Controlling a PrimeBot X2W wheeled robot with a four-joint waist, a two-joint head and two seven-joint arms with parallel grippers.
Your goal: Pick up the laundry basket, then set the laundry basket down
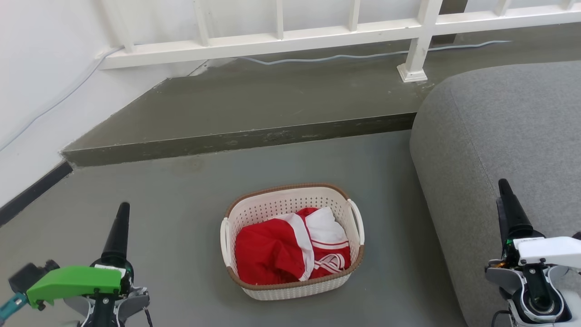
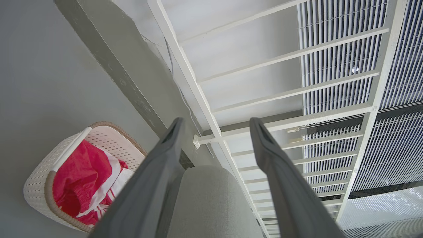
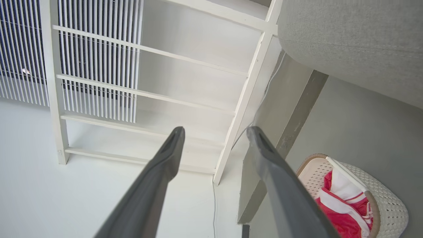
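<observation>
The laundry basket (image 1: 272, 208) stands upright on the grey floor in the middle of the head view, cream-white and perforated, with a brown rim and white loop handles on its two sides. A red and white garment (image 1: 277, 252) lies crumpled inside it. My left gripper (image 1: 122, 211) is low at the left, well apart from the basket. Over at the right, my right gripper (image 1: 504, 188) hovers by the sofa. In the left wrist view the left gripper (image 2: 216, 122) is open and empty, with the basket (image 2: 38, 180) at lower left. The right gripper (image 3: 215, 129) is open and empty too, with the basket (image 3: 391, 203) at lower right.
A grey upholstered sofa (image 1: 504, 131) fills the right side, close to the basket. Behind the basket a raised step (image 1: 249, 109) runs across, topped by a white railing (image 1: 272, 42) and a loose cable (image 1: 340, 56). A white wall (image 1: 36, 91) closes the left.
</observation>
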